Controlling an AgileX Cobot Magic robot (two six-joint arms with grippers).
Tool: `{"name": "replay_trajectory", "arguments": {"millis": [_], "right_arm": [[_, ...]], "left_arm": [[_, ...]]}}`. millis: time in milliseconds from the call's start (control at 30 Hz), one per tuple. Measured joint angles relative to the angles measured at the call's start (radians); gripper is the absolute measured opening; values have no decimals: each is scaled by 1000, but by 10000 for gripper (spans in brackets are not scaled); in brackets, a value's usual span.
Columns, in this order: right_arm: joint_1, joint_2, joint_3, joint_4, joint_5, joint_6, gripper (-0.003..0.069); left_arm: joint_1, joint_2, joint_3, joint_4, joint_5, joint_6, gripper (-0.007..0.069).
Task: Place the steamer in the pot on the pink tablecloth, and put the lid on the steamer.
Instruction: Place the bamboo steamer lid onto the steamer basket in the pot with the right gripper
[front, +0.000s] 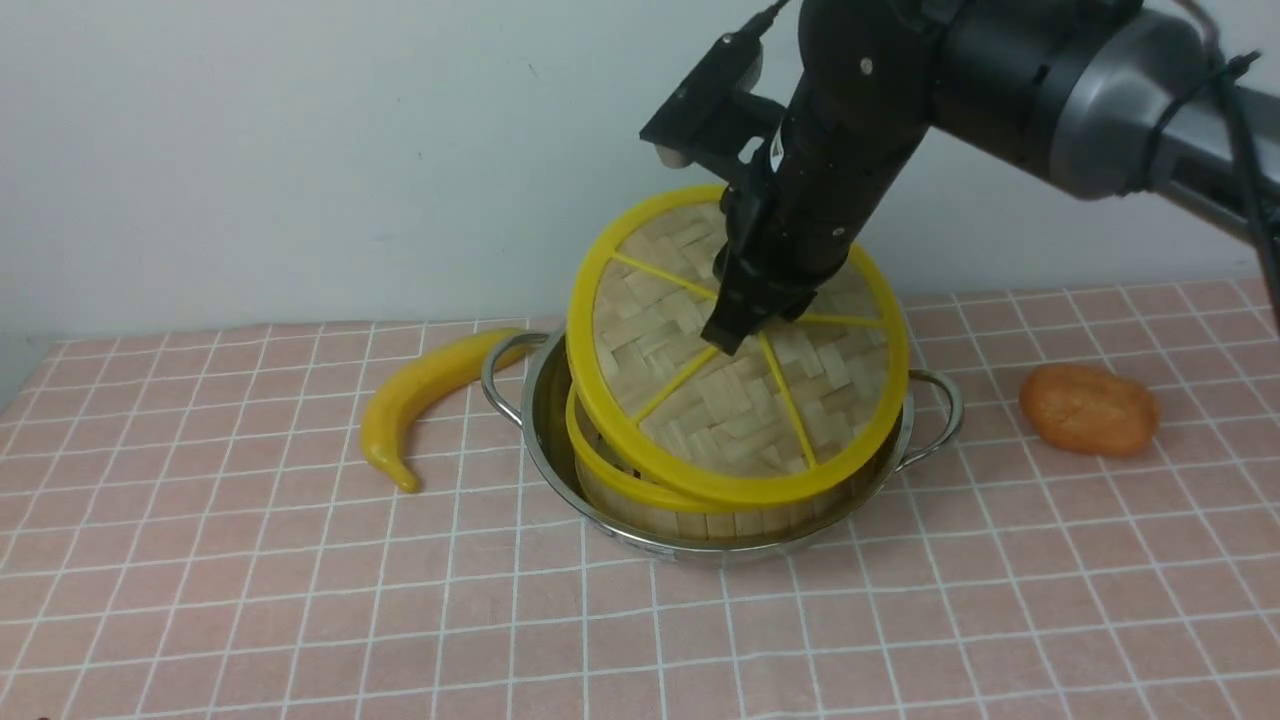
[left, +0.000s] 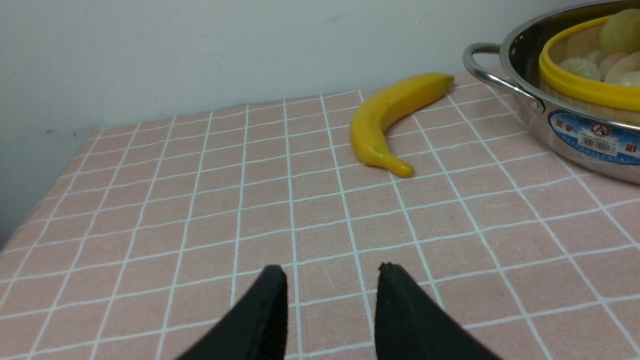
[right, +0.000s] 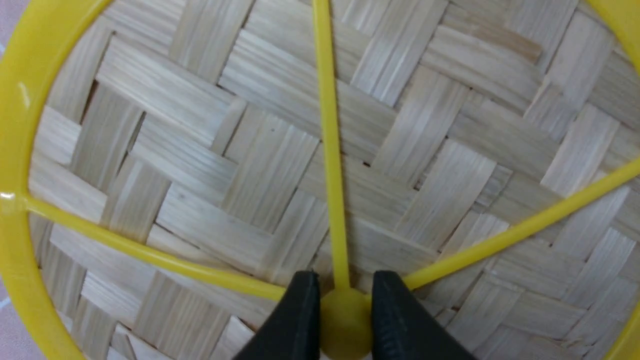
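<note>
The shiny pot (front: 540, 420) stands on the pink tablecloth (front: 300, 600) with the yellow-rimmed steamer (front: 640, 505) inside it. Pale buns show in the steamer in the left wrist view (left: 580, 67), where the pot (left: 575, 130) is at the far right. My right gripper (front: 735, 335) is shut on the yellow hub knob (right: 345, 320) of the woven lid (front: 700, 400). It holds the lid tilted over the steamer, its near edge low on the steamer's rim and its far edge raised. The lid (right: 250, 165) fills the right wrist view. My left gripper (left: 332, 272) is open and empty over bare cloth.
A yellow banana (front: 425, 395) lies on the cloth just left of the pot's left handle; it also shows in the left wrist view (left: 390, 117). An orange bread roll (front: 1090, 408) lies to the pot's right. A pale wall runs along the back edge.
</note>
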Motion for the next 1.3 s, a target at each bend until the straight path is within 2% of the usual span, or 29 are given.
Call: {"name": "replay_trajectory", "arguments": {"millis": [1300], "right_arm": [[0,60,-3,2,-148,-50,145]], "left_arm": [[0,0,0,0,0,0,243]]}}
